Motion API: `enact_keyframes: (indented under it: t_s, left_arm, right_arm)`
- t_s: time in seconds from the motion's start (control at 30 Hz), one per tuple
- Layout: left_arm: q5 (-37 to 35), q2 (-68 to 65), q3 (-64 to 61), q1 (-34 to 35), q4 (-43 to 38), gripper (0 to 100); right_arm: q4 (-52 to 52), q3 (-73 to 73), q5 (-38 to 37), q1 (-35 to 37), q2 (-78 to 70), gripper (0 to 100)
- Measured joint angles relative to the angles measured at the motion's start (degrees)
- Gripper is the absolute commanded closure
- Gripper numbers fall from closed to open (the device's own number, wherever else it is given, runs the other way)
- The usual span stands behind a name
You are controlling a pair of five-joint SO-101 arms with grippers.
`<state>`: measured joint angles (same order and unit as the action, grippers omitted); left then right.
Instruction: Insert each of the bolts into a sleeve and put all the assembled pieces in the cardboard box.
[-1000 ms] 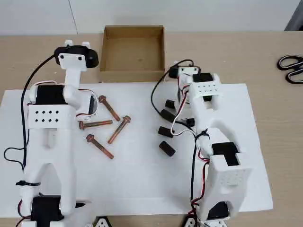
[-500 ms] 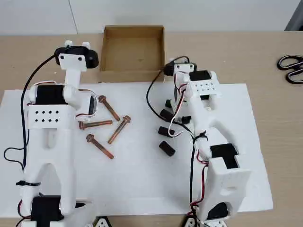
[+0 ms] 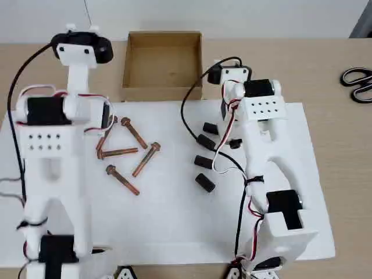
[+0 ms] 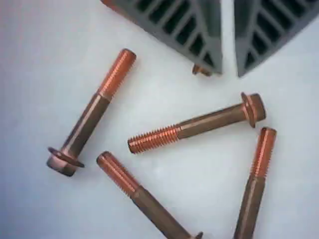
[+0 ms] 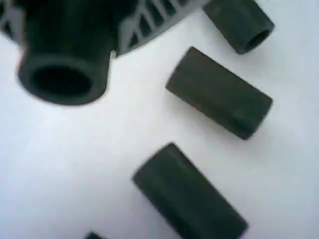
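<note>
Left end effector (image 4: pixel 228 67) hangs released, jaws parted, just above the copper bolts (image 4: pixel 197 124) scattered on the white sheet (image 3: pixel 174 221). Right end effector (image 5: pixel 75 30) is clenched on one black sleeve (image 5: pixel 62 77), with the other sleeves (image 5: pixel 219 92) lying on the sheet just beside it. Beyond the sheet, the cardboard box (image 3: pixel 161 92) sits on the tabletop (image 3: pixel 325 70).

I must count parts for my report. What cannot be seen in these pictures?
- Copper metal bolt: left wrist view, only a tip shows under the grey left claw.
- Black cylindrical sleeve: right wrist view, blurred, body hidden by the right claw holding it.
- Black scissors: high view, cut by the edge.
</note>
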<state>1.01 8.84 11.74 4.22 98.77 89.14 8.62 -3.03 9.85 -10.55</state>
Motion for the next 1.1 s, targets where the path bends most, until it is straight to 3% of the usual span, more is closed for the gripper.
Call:
enact_keyframes:
  t_s: [0.27,0.57,1.1]
  left_arm:
    - [-0.3,-14.5,7.2,0.0,0.1,99]
    - [0.0,-28.3,15.1,1.3,0.1,91]
    - [9.8,-43.0,20.7,4.8,-0.1,87]
  right_arm:
    - [0.3,0.0,0.0,-2.5,0.0,99.5]
    - [0.3,0.0,0.0,-2.5,0.0,99.4]
    - [0.3,0.0,0.0,-2.6,0.0,99.2]
